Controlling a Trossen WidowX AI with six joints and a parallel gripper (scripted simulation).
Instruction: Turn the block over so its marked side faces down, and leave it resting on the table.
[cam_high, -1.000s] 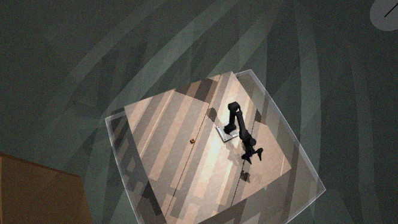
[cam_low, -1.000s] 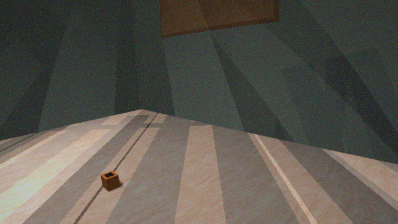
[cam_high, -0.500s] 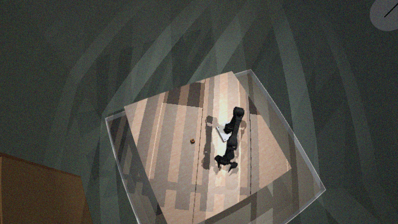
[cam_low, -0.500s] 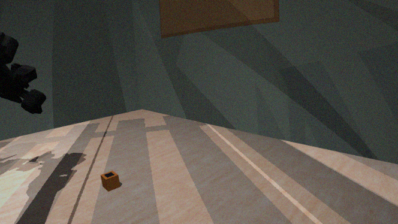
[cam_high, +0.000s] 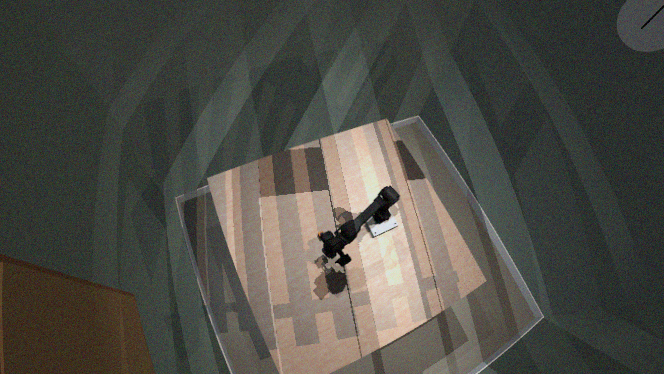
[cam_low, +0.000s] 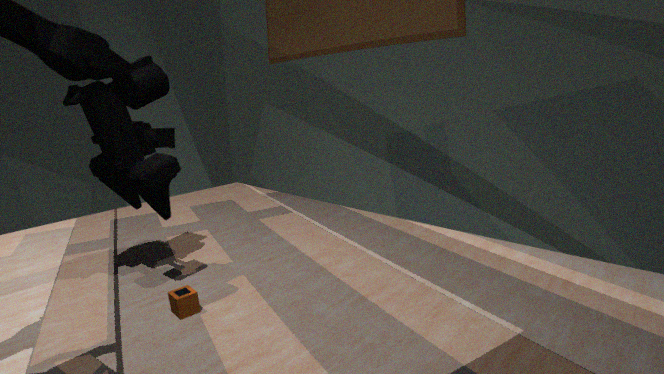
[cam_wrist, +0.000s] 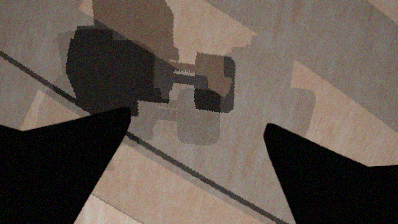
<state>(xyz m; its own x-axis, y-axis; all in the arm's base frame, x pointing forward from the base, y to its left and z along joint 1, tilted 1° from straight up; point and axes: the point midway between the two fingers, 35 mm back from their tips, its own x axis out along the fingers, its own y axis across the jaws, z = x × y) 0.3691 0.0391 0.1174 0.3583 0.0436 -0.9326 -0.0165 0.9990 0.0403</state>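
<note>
A small orange-brown block (cam_high: 320, 235) (cam_low: 183, 306) rests on the table (cam_low: 370, 310). Its dark square mark (cam_low: 183, 291) is on top, facing up. In the top view only a sliver of the block shows beside the arm's hand; in the wrist view it is not seen. My gripper (cam_low: 153, 212) (cam_wrist: 199, 122) is open and empty, pointing down well above the table. In the exterior view it is up and to the left of the block. In the top view the fingertips are hard to make out against the dark hand.
The arm's white base plate (cam_high: 384, 228) is on the table to the right of the hand in the top view. The arm's dark shadow (cam_high: 336, 282) (cam_low: 145, 253) (cam_wrist: 112, 65) falls on the striped tabletop. A large brown boxy shape (cam_high: 60, 315) (cam_low: 365, 27) stands beyond the table.
</note>
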